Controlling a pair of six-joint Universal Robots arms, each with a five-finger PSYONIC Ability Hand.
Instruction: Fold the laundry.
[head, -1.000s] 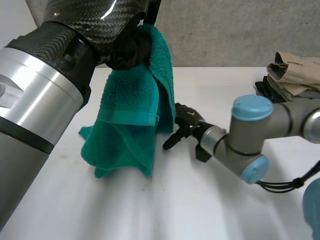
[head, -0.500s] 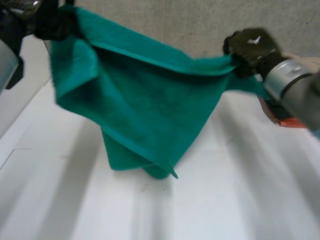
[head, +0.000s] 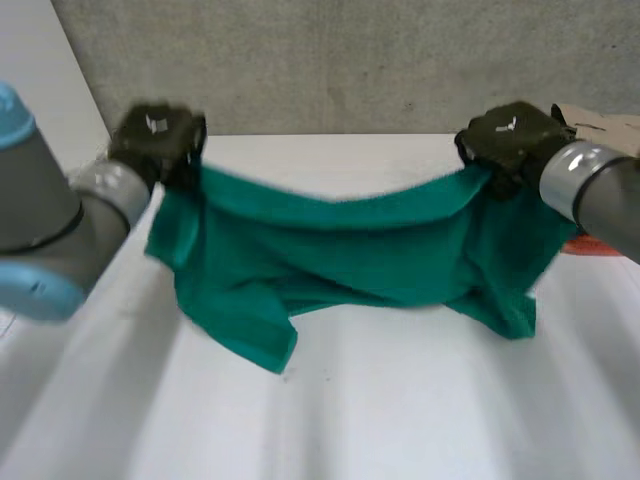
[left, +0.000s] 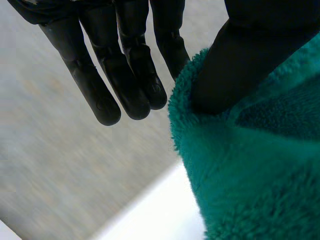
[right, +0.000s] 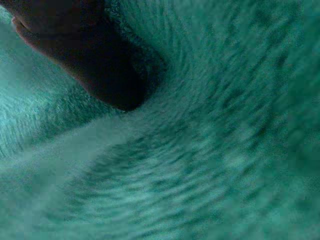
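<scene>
The green towel (head: 340, 250) is held stretched above the white bench (head: 400, 410). One upper corner is pinched by the left hand (head: 155, 140) at 10 o'clock, the other by the right hand (head: 510, 140) at 2 o'clock.

Lab; white table (head: 400, 420), concrete wall (head: 350, 60)

The towel (head: 350, 250) is held spread above the desk (head: 400, 420), between the two hands. Its upper left corner is pinched by the left hand (head: 155, 140) and its upper right corner by the right hand (head: 510, 140), and the upper edge sags between them. The rest of the towel hangs below the hands, with one lower corner towards the left and another below the right hand. Another piece of cloth (head: 605, 125) lies at the desk's far right, behind the right hand. A wall (head: 350, 60) stands behind the desk.
</scene>
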